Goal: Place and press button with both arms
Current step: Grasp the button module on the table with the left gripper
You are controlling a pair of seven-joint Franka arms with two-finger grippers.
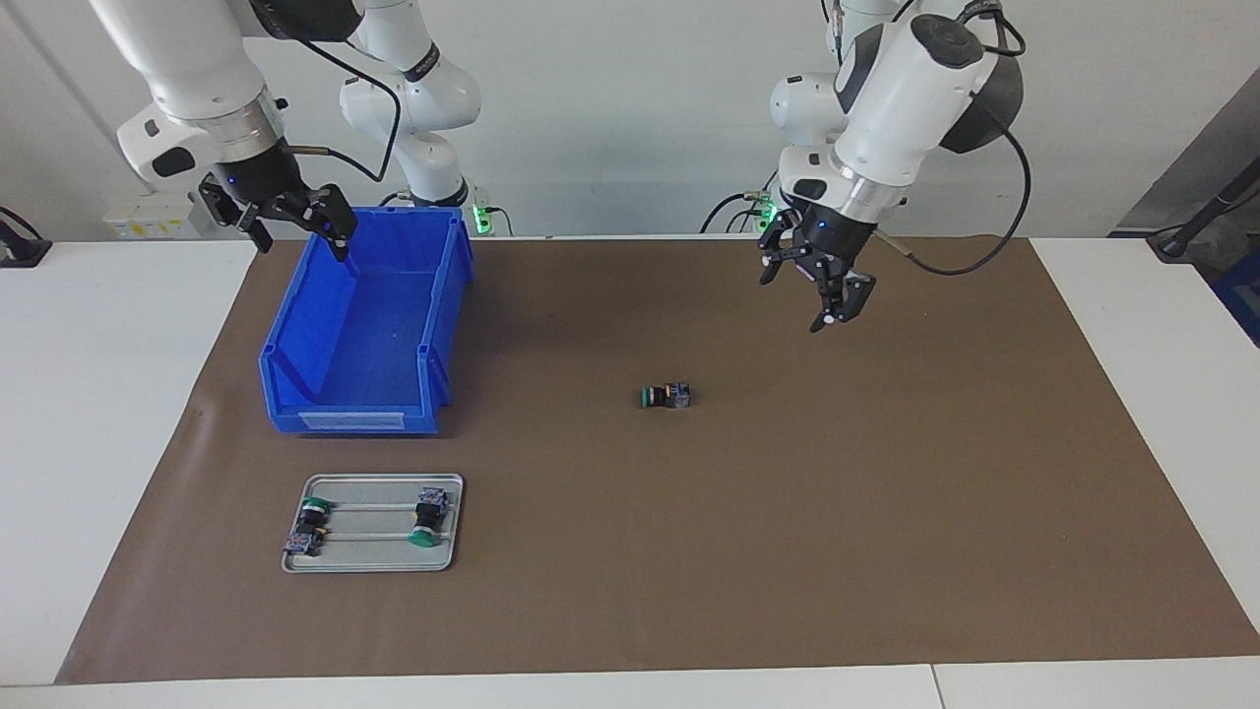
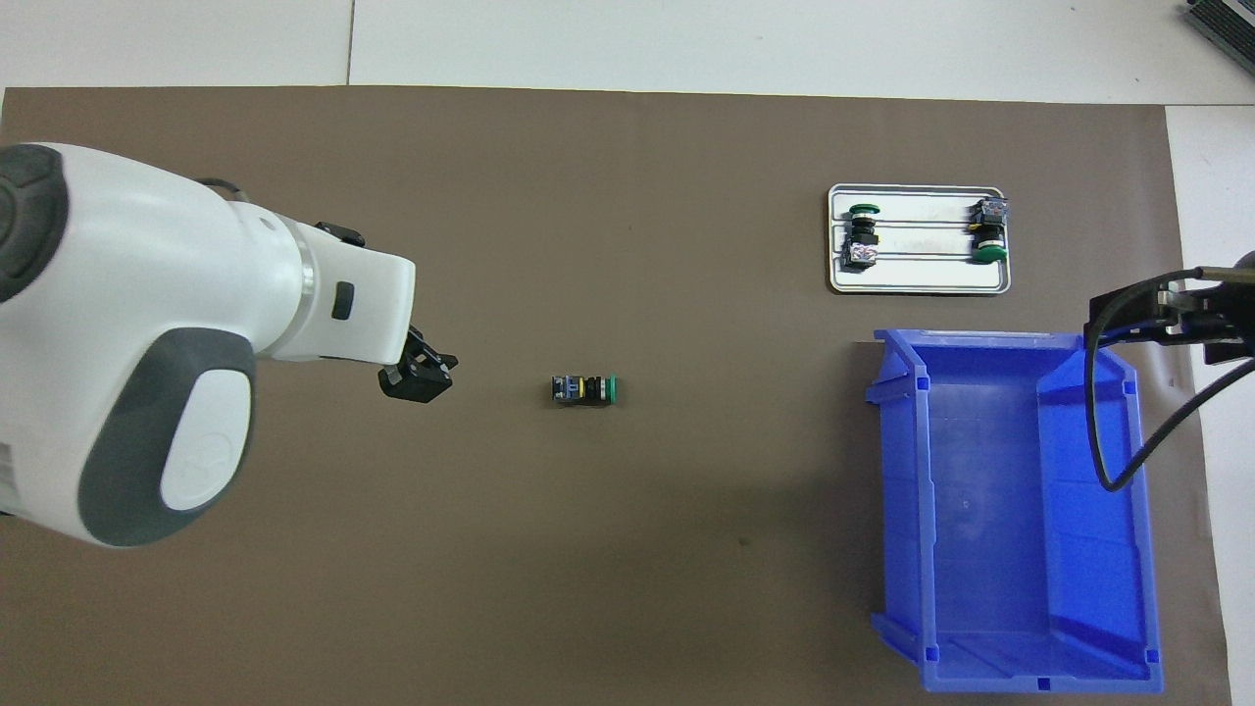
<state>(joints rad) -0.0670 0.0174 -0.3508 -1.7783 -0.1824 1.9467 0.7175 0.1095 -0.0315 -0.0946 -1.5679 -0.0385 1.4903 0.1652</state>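
Jaws apart; green-capped button (image 1: 665, 396) sideways

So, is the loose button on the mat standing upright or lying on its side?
On its side: the button lies flat on the mat, green cap pointing sideways.

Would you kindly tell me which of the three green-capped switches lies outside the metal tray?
The button alone on the brown mat mid-table; the other two switches lie in the tray.
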